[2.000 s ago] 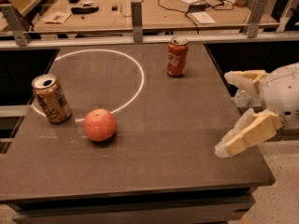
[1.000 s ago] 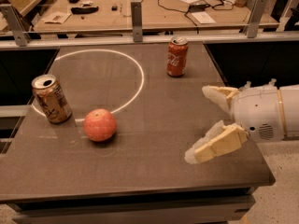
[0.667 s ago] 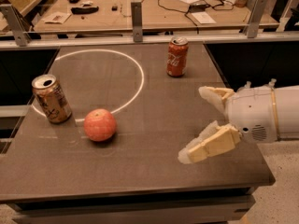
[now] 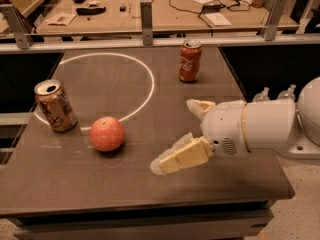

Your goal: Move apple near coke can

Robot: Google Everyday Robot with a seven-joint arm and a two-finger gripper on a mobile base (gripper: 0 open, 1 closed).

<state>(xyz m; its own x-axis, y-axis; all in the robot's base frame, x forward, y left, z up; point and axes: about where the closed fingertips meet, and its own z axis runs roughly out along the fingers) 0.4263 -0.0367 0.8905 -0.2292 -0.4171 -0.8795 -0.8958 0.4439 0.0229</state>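
Note:
The reddish-orange apple [image 4: 107, 133] sits on the dark table [image 4: 70, 179] at the front left. The red coke can [image 4: 190, 60] stands upright at the back, right of the white circle line. My gripper [image 4: 175, 136] reaches in from the right, low over the table, about an apple's width to the right of the apple. Its two pale fingers are spread apart, one [image 4: 179, 157] nearer the front and one [image 4: 200, 107] farther back, with nothing between them.
A tan-gold can [image 4: 55, 105] with an open top stands upright at the left edge, near the apple. A white circle [image 4: 145, 79] is drawn on the table. A rail [image 4: 146, 15] and a cluttered desk lie behind the table.
My gripper has moved left across the table towards the apple. The apple and both cans have not moved.

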